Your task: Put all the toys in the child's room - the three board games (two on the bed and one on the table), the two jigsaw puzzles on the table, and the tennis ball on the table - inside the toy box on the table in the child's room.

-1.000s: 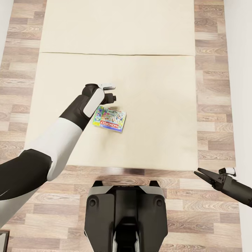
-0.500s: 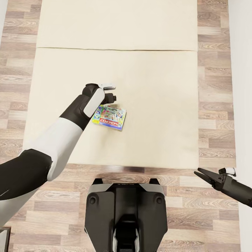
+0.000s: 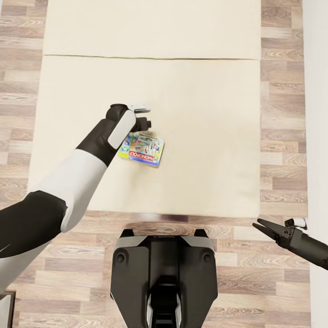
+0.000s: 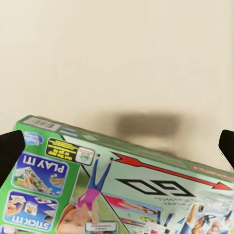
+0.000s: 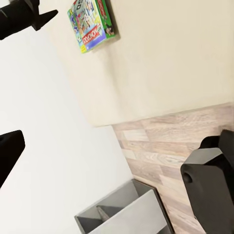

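On the cream bed, near its front-left part, lies a Monopoly board game, flat, lid art up, slightly skewed. The left arm reaches out over it w/ the left gripper hanging just above the box's far edge; from the head view I can't tell if it touches. In the left wrist view the two dark fingertips sit wide apart at the frame's edges, nothing between them but bed and the green box below, so open wide, holding nothing. The right gripper hangs low over the wood floor by the bed's front-right corner, jaws parted, empty
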You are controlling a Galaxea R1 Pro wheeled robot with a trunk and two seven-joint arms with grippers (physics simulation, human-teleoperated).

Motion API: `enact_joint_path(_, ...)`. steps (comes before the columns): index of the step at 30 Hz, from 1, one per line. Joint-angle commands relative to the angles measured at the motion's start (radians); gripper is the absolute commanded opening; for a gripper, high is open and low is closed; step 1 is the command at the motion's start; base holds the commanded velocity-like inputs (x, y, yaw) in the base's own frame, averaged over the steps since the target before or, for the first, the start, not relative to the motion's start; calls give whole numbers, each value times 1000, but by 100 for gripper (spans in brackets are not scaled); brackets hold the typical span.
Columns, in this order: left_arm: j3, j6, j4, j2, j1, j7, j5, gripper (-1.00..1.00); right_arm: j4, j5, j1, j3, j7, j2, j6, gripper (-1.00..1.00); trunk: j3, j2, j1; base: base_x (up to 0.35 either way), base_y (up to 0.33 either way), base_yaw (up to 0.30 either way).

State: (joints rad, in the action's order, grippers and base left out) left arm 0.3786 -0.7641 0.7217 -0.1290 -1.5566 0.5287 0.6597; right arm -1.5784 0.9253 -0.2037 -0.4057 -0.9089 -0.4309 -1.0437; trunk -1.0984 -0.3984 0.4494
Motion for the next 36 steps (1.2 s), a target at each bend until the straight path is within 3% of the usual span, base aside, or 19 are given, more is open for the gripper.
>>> enact_joint_path(1, 3, -3, 1, 1, -5, 10, 11, 100, 0, -3, 0, -1, -5, 0, -3, 100, -3, -2, 1, 0, 0, 0)
enact_joint_path(36, 4, -22, 5, -3, -43, 13, 11, 100, 3, -3, 0, -1, -4, 0, -3, 100, -60, -2, 1, 0, 0, 0)
